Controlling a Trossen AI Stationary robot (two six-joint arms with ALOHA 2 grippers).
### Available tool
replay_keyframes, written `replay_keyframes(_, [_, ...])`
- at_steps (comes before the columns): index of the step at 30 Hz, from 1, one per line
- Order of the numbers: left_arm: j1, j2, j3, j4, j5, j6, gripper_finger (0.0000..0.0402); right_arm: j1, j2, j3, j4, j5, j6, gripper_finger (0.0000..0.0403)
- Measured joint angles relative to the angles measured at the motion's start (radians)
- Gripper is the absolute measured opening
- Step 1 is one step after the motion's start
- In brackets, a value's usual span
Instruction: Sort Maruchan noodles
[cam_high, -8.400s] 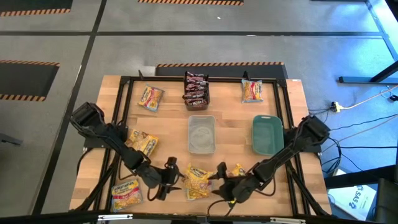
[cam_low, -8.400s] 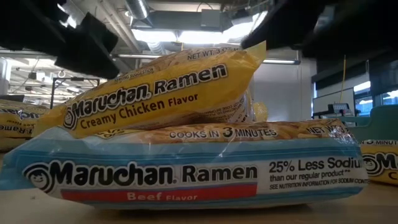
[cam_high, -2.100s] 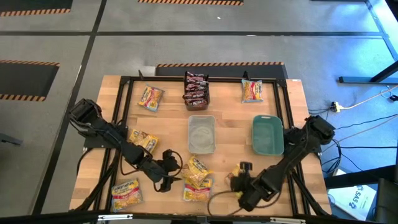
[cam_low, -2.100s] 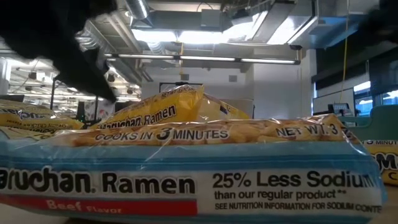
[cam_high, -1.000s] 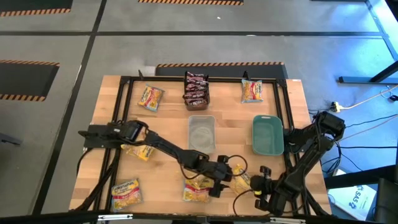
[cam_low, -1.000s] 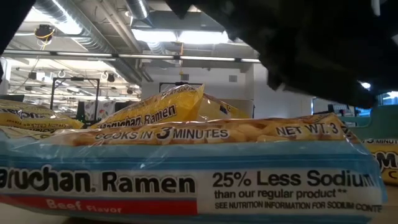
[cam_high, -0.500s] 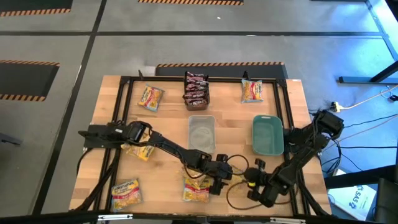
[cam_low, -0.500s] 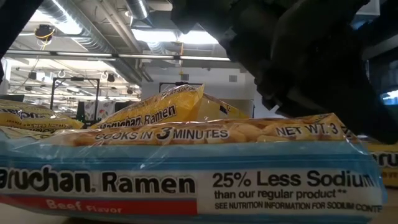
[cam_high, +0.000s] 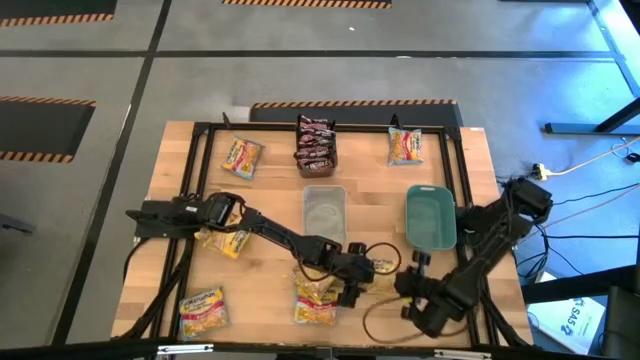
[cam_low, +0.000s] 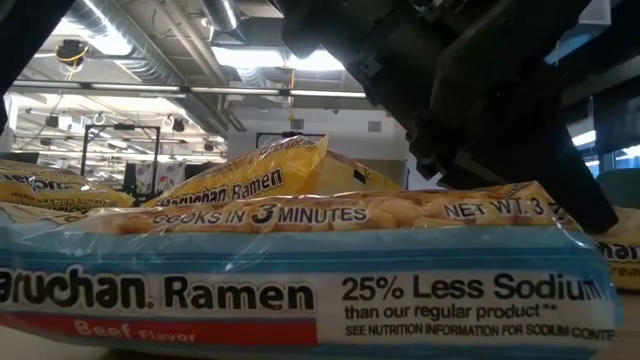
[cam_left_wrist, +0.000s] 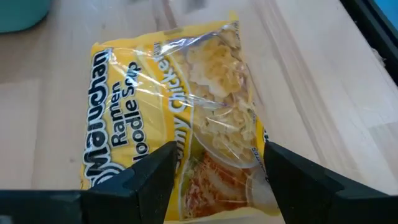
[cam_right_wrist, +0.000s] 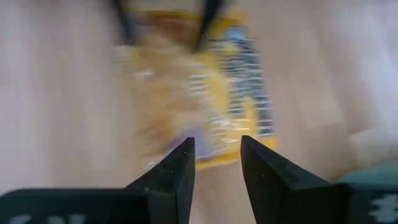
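A yellow Maruchan noodles packet (cam_left_wrist: 180, 106) lies flat on the wooden table (cam_high: 380, 200), near its front edge (cam_high: 385, 268). My left gripper (cam_left_wrist: 217, 174) reaches across from the left (cam_high: 362, 280). It is open, one finger over each side of the packet's near end, and I see no touch. My right gripper (cam_high: 403, 283) hovers just right of the same packet (cam_right_wrist: 205, 93), slightly open (cam_right_wrist: 217, 155) with nothing between its fingers. More noodle packets lie nearby (cam_high: 318, 300), among them one with a blue band (cam_low: 300, 290).
A clear bin (cam_high: 323, 215) and a teal bin (cam_high: 430, 215) stand mid-table. A dark bin (cam_high: 315, 143) with dark packets is at the far edge. Loose packets lie far left (cam_high: 240, 157), far right (cam_high: 405, 145), under the left arm (cam_high: 225, 238) and near left (cam_high: 203, 310). A black frame (cam_high: 200, 180) rims the table.
My right gripper has moved toward the table's right and has turned about its wrist. My left gripper has sunk a little over the packet. Its opening has not changed, but my right gripper has partly closed.
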Motion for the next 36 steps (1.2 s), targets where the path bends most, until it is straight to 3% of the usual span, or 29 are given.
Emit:
replay_keyframes(6, [0.002, 0.000, 0.000, 0.000, 0.000, -0.003, 0.0236, 0.049, 0.000, 0.011, 0.025, -0.038, 0.117, 0.0135])
replay_keyframes(15, [0.002, 0.000, 0.000, 0.000, 0.000, -0.003, 0.0236, 0.056, 0.000, -0.080, 0.038, -0.052, 0.408, 0.0289])
replay_keyframes(19, [0.002, 0.000, 0.000, 0.001, 0.000, -0.003, 0.0236, 0.057, 0.000, -0.123, 0.090, -0.052, 0.576, 0.0330])
replay_keyframes(25, [0.002, 0.000, -0.001, 0.008, 0.000, -0.004, 0.0236, 0.057, -0.012, -0.150, 0.130, -0.077, 0.679, 0.0341])
replay_keyframes(30, [0.002, 0.000, -0.001, 0.008, 0.000, -0.005, 0.0236, 0.078, -0.104, -0.226, 0.226, 0.021, 0.684, 0.0342])
replay_keyframes(36, [0.002, 0.000, -0.001, 0.010, 0.000, -0.004, 0.0236, 0.112, -0.199, -0.400, 0.509, 0.084, 0.743, 0.0342])
